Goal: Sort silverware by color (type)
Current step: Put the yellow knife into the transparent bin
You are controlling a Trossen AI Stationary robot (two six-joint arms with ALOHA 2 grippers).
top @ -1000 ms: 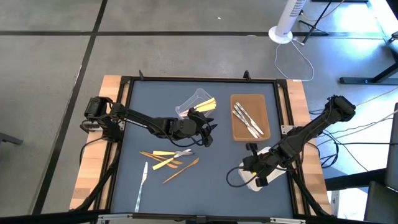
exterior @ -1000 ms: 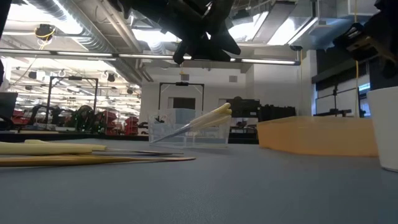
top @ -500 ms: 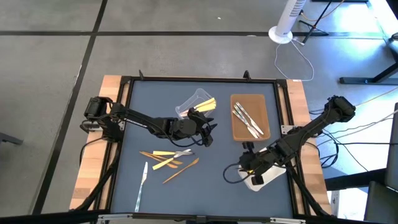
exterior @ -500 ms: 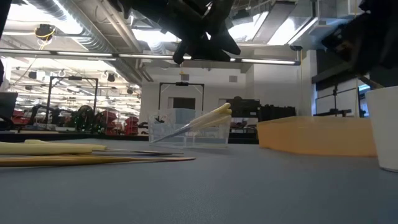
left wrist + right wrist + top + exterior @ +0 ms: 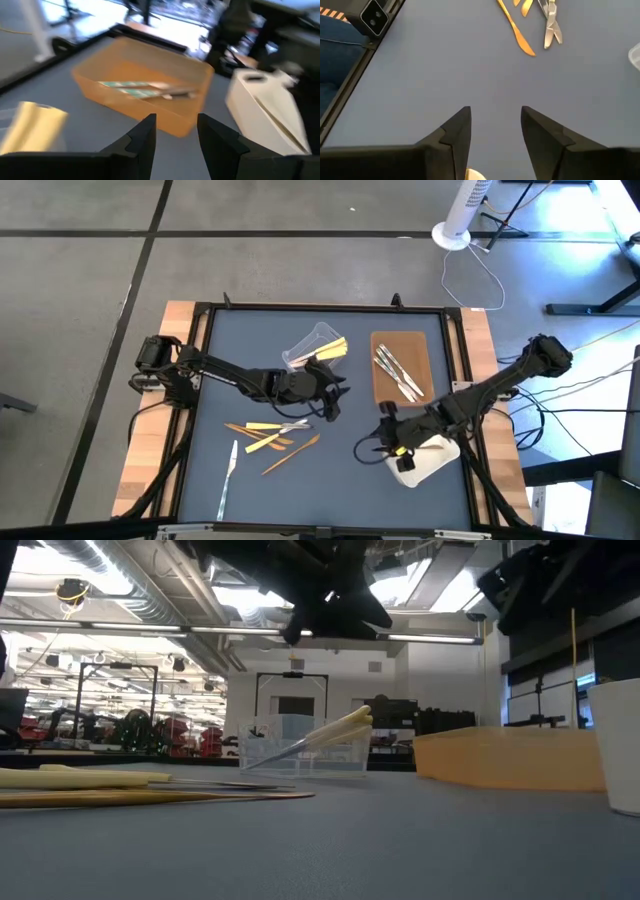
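Loose silverware lies on the blue mat near the left: pale yellow, orange-brown and silver pieces in a pile (image 5: 268,435), an orange-brown piece (image 5: 291,453) and a silver one (image 5: 228,465). Pale yellow pieces (image 5: 332,348) stick out of the clear tub (image 5: 308,347). Silver pieces (image 5: 398,372) lie in the brown tray (image 5: 402,340). My left gripper (image 5: 335,391) hovers open and empty between tub and pile. My right gripper (image 5: 368,448) hovers open and empty over bare mat, left of the white tray (image 5: 428,462).
In the left wrist view the brown tray (image 5: 115,75) and the white tray (image 5: 260,100) stand close together. The right wrist view shows an orange-brown piece (image 5: 517,30) and a silver one (image 5: 551,25) ahead. Bare mat lies along the near edge (image 5: 330,490).
My right gripper has moved from over the white tray toward the table's left, out over the bare mat, opening as it went. The silverware, tub and trays have stayed where they were.
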